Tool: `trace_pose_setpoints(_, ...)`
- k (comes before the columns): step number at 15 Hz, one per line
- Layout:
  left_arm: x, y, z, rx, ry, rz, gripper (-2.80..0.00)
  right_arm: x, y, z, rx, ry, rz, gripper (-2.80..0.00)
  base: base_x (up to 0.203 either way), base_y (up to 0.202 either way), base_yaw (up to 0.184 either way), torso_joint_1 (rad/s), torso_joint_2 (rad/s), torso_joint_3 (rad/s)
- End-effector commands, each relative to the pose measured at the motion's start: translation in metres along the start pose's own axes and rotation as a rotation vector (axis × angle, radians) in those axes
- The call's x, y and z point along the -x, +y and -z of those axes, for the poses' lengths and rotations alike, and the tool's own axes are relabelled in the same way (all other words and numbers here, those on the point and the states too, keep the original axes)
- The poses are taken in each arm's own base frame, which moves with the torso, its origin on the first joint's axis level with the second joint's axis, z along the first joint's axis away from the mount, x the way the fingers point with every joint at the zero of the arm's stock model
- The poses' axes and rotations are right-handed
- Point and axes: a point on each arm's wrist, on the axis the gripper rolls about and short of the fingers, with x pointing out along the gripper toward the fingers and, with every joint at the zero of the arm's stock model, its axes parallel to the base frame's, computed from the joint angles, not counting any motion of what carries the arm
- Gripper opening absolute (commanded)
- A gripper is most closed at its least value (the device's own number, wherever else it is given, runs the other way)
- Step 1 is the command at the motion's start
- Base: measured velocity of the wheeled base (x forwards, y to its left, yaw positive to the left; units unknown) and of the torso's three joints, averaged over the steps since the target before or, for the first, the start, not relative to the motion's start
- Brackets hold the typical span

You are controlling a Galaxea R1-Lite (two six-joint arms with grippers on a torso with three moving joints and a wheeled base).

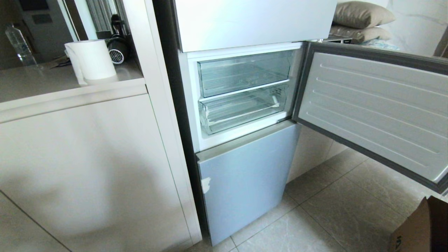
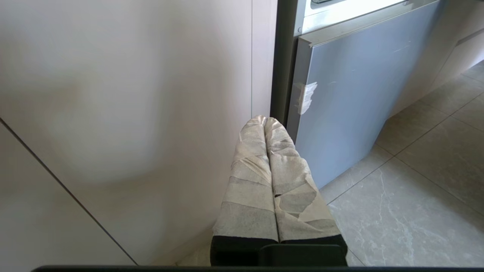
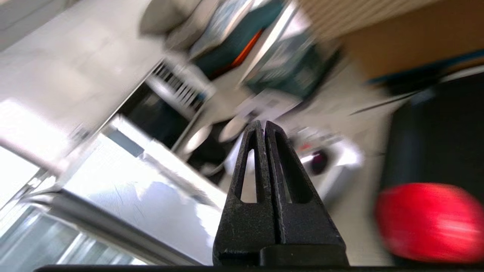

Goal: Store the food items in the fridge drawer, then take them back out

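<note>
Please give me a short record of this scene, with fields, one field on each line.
fridge door: open
upper clear drawer: pushed in, looks empty
fridge drawer: lower one, pushed in, no food seen inside
red food item: blurred, outside the fridge
left gripper: shut, low beside the fridge
right gripper: shut, holds nothing

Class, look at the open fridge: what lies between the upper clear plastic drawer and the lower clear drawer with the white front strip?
Head view: only a thin white shelf edge separates upper drawer from lower drawer.
</note>
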Motion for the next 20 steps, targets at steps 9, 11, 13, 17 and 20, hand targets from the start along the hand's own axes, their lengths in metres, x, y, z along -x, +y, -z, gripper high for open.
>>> trace_pose_setpoints(9,0.000,0.000,0.000,0.000,0.001,0.001,-2.80,-0.052,0.027,0.039,-0.140,0.137,-0.137,-2.80,0.000,0.000,0.000,0.000,0.00,0.000)
trace_pose_setpoints(11,0.000,0.000,0.000,0.000,0.001,0.001,-2.80,-0.037,0.033,0.041,-0.157,0.163,-0.139,-2.80,0.000,0.000,0.000,0.000,0.00,0.000)
trace_pose_setpoints(13,0.000,0.000,0.000,0.000,0.001,0.001,-2.80,-0.016,0.042,0.045,-0.169,0.200,-0.146,-2.80,0.000,0.000,0.000,0.000,0.00,0.000)
trace_pose_setpoints(17,0.000,0.000,0.000,0.000,0.001,0.001,-2.80,0.050,0.089,0.020,-0.128,0.157,-0.228,-2.80,0.000,0.000,0.000,0.000,0.00,0.000)
trace_pose_setpoints(20,0.000,0.000,0.000,0.000,0.001,0.002,-2.80,0.121,0.152,-0.030,-0.094,-0.011,-0.332,-2.80,0.000,0.000,0.000,0.000,0.00,0.000)
